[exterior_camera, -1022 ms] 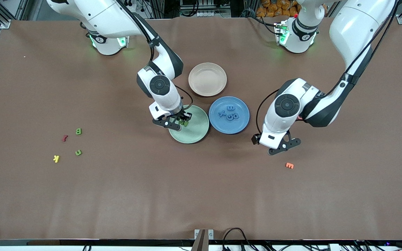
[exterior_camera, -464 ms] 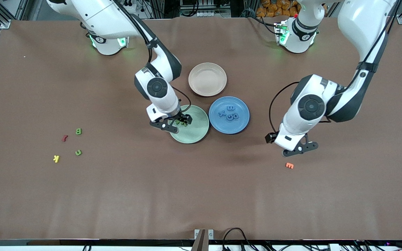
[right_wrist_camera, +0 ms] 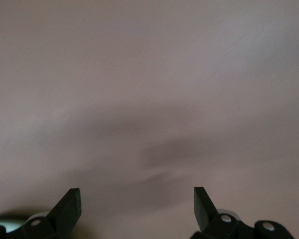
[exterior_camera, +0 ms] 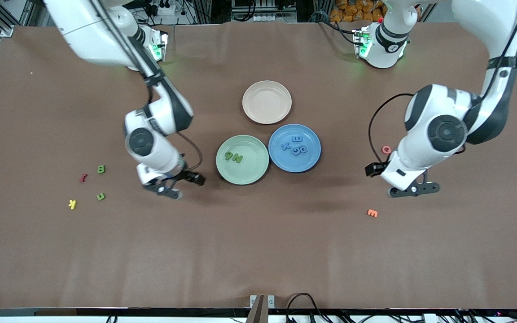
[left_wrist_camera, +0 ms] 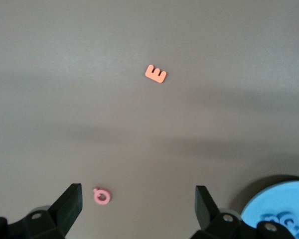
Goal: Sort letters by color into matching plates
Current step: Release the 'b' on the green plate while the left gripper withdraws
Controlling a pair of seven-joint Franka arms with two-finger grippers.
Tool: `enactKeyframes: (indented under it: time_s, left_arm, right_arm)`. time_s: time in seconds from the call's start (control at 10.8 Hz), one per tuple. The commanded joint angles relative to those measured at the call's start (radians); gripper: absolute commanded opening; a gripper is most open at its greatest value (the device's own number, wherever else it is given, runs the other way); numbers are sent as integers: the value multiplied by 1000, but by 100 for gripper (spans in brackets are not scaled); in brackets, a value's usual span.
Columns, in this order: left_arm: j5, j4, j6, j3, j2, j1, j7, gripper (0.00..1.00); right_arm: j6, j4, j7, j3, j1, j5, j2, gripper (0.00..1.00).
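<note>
Only the front view shows us the two green letters [exterior_camera: 234, 157] on the green plate – both wrist views miss them. The right gripper [exterior_camera: 175, 185] and the left gripper [exterior_camera: 413, 189] hang over bare table, fingers spread, holding nothing.

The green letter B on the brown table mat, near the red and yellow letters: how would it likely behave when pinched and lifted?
The small flat green letter B looks thin and low-lying, so the fingers would probably have to close near the brown table mat. It keeps a crisp outline, so likely stiff. Being flat, it should not roll; being tiny, it is probably light and could shift if nudged.
</note>
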Motion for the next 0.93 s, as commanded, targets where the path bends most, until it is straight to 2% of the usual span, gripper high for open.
enactKeyframes:
  time_s: [0.0, 0.19, 0.37, 0.65, 0.84]
  left_arm:
    - [-88, -10, -103, 91, -116, -43, 144, 100]
    - [-113, -10, -163, 102, -196, -32, 192, 100]
    - [-128, -6, -202, 157, -268, -46, 197, 100]
    - [-110, 107, -315, 217, -279, -69, 267, 100]
    - [-110, 132, -346, 233, -302, -74, 270, 100]
  right_arm:
    - [-28, -13, -179, 17, -142, -13, -34, 100]
    - [-22, -12, -276, 16, -230, -19, -28, 100]
    - [-20, -15, -336, 16, -310, -37, -20, 100]
    - [-14, -39, -376, 16, -415, -143, -17, 100]
    - [-11, -39, -377, 17, -446, -171, -6, 100]
